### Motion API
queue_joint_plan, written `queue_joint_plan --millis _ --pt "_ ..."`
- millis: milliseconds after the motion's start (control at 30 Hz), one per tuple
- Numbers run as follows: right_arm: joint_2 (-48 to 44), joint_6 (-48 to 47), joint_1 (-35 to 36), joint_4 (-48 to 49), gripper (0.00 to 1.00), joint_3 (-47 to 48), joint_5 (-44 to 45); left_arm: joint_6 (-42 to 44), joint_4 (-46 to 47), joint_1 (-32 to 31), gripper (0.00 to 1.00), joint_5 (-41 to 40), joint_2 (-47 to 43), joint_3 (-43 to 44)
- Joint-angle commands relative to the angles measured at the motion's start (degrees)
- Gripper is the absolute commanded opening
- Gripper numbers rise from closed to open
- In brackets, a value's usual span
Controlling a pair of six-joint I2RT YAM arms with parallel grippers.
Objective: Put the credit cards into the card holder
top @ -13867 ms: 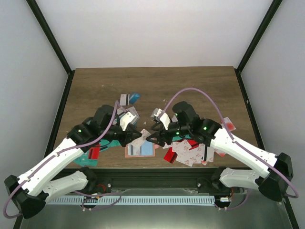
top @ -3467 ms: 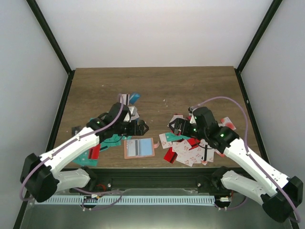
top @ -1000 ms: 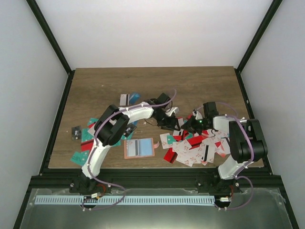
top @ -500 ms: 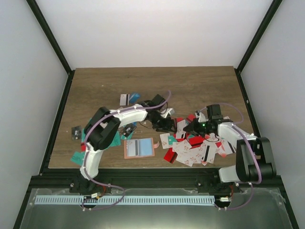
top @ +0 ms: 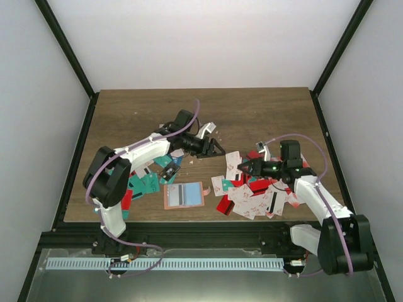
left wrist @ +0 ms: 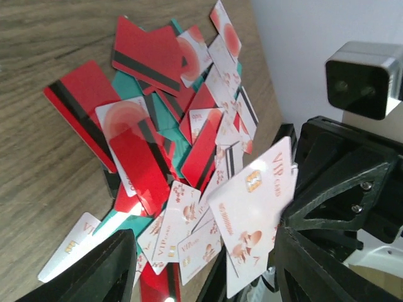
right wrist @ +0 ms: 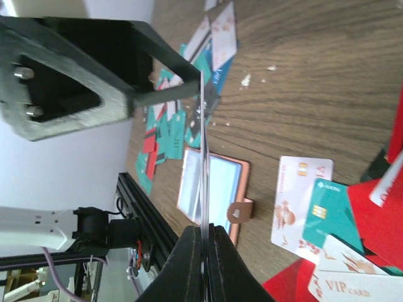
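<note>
My right gripper (top: 243, 167) is shut on the lower edge of a white credit card (top: 233, 165), held upright above the table; the right wrist view shows it edge-on (right wrist: 203, 151) between the fingers (right wrist: 189, 261). My left gripper (top: 216, 148) stands open just left of that card and touches nothing. In the left wrist view the same card (left wrist: 255, 211) hangs in front of its spread jaws (left wrist: 201, 277). The salmon-pink card holder (top: 184, 195) lies open and flat near the front edge (right wrist: 242, 182). Many credit cards (top: 255, 198) lie heaped at the right (left wrist: 157, 145).
More teal and red cards (top: 141, 182) lie scattered at the left under the left arm, and a few (top: 170, 130) lie farther back. The table's black front rail (top: 201, 221) runs just in front of the card holder. Bare wood (top: 208, 107) spans the far half.
My left gripper has opened wider and drawn back from the white card toward the far left. The right gripper keeps the card and has hardly moved.
</note>
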Motion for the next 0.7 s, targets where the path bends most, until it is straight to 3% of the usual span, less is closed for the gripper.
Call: queue_joint_plan --millis 0,667 --pt "-2.2 0.7 0.3 3.8 0.01 -0.2 -5.0 -1.7 6.3 -0.2 0.61 5.0 -0.8 -1.8" --pt "-1.6 1.4 0.3 4.3 0.01 0.9 -6.9 -7.1 14.7 -0.8 0.23 9.8 2.1 -1.7"
